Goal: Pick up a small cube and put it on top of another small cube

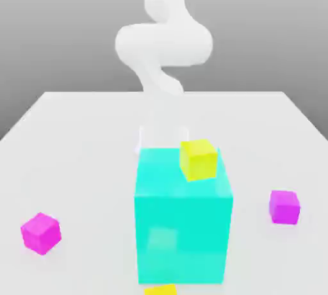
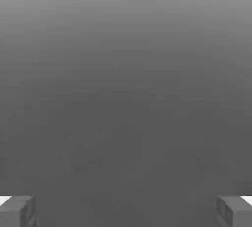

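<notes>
The open, empty tool (image 2: 126, 211) is raised out of the exterior view, with no cube close in front of it.

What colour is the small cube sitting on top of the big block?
Yellow, seen best in the exterior view.

Matt, smooth: big cyan cube (image 1: 182, 223), white table (image 1: 77, 134).

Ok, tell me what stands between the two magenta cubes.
The large cyan block stands between the magenta cube on the exterior view's left and the magenta cube on its right; a low, straight carry would likely hit it.
</notes>
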Controlling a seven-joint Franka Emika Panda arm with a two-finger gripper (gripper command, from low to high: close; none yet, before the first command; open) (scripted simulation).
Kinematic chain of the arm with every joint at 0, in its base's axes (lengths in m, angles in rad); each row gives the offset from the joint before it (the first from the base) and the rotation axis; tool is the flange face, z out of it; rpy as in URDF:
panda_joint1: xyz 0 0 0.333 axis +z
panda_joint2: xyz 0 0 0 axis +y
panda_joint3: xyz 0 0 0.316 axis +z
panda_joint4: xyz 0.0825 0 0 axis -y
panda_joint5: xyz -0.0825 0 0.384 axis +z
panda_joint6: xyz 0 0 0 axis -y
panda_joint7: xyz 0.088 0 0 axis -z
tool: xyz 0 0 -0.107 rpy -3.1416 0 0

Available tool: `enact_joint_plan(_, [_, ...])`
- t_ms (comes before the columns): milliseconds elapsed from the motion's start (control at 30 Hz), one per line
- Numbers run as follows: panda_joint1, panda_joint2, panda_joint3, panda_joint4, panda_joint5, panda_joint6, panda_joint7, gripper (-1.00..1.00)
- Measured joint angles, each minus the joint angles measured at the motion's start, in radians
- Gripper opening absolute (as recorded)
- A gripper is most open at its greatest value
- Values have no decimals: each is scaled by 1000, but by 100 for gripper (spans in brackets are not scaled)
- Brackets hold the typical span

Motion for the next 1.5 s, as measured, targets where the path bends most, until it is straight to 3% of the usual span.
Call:
enact_joint_plan(300, [-74,329,-128,-90,1,151,-41,0])
enact_joint_plan(600, [-167,658,-249,-179,66,299,-127,0])
enact_joint_plan(800, [-259,881,-263,-232,148,399,-211,0])
enact_joint_plan(967, [-347,1063,-166,-207,259,531,-298,0])
enact_joint_plan(1000, [-362,1088,-148,-202,273,551,-308,-100])
enact_joint_plan(1233, [-364,1088,-146,-202,270,551,-305,-100])
enact_joint_plan(1400, [-322,930,-213,-235,153,429,-219,-100])
enact_joint_plan(1500, [-289,895,-178,-179,137,416,-236,-100])
